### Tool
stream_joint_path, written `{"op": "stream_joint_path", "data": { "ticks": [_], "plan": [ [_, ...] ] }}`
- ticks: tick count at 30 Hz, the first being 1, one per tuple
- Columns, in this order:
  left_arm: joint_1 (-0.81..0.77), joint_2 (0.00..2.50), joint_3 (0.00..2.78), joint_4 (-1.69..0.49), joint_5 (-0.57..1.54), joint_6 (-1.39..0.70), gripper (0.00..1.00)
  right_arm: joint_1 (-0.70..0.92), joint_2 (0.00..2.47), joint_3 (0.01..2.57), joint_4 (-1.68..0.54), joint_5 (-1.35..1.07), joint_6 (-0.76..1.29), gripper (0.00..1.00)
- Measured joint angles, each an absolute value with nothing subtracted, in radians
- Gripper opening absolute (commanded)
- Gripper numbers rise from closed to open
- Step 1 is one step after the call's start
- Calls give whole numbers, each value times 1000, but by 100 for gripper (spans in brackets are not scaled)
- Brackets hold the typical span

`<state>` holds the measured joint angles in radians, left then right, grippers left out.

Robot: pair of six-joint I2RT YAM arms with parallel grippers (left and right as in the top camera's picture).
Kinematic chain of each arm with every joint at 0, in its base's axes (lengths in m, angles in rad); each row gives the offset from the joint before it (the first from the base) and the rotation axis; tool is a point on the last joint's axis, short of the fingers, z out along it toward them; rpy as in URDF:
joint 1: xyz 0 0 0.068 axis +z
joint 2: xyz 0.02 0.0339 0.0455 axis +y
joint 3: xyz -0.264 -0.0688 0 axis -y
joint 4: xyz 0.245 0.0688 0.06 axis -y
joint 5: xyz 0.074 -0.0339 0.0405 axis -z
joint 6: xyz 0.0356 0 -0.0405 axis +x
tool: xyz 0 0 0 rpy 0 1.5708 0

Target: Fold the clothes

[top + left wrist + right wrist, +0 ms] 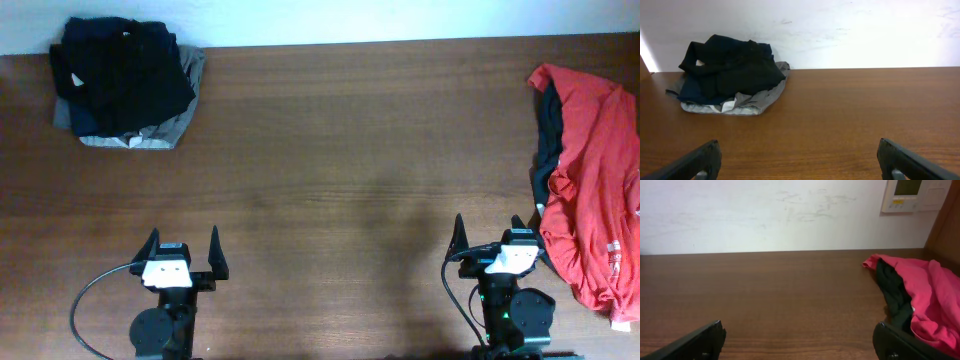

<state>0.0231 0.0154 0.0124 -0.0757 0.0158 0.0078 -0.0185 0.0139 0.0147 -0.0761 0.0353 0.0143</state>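
While both sit spread and empty, overhead shows left pincer (pixel 183 245) and right pincer (pixel 490 236) near the bench (pixel 330 150) edge, dark clothes heap (pixel 125 85) far-left, red shirt (pixel 590 190) beside the right one. Left wrist: heap distant. Right wrist: shirt close; probably best to pinch one edge and drag it centre.

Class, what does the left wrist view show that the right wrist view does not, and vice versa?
Only left wrist: the dark clothes pile. Only right wrist: the red garment over a black garment, and a wall panel. Both: the brown table, white wall and a pair of open fingers.
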Motion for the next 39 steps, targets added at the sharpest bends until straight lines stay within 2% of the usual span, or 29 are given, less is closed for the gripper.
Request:
{"op": "stream_joint_path", "data": {
  "ticks": [4, 14, 21, 26, 32, 39],
  "plan": [
    [23, 15, 12, -76, 16, 8, 99, -19, 14, 14, -60, 3, 37, 99],
    [23, 15, 12, -76, 16, 8, 99, -19, 14, 14, -38, -322, 290, 99],
    [23, 15, 12, -76, 16, 8, 99, -19, 13, 10, 241, -409, 371, 99],
    [23, 15, 12, -76, 16, 8, 99, -19, 13, 43, 231, -385, 386, 99],
    [23, 15, 12, -76, 17, 11, 99, -19, 95, 253, -66, -234, 355, 99],
    [23, 15, 12, -76, 19, 11, 99, -19, 359, 561, -482, 108, 333, 99]
  ]
}}
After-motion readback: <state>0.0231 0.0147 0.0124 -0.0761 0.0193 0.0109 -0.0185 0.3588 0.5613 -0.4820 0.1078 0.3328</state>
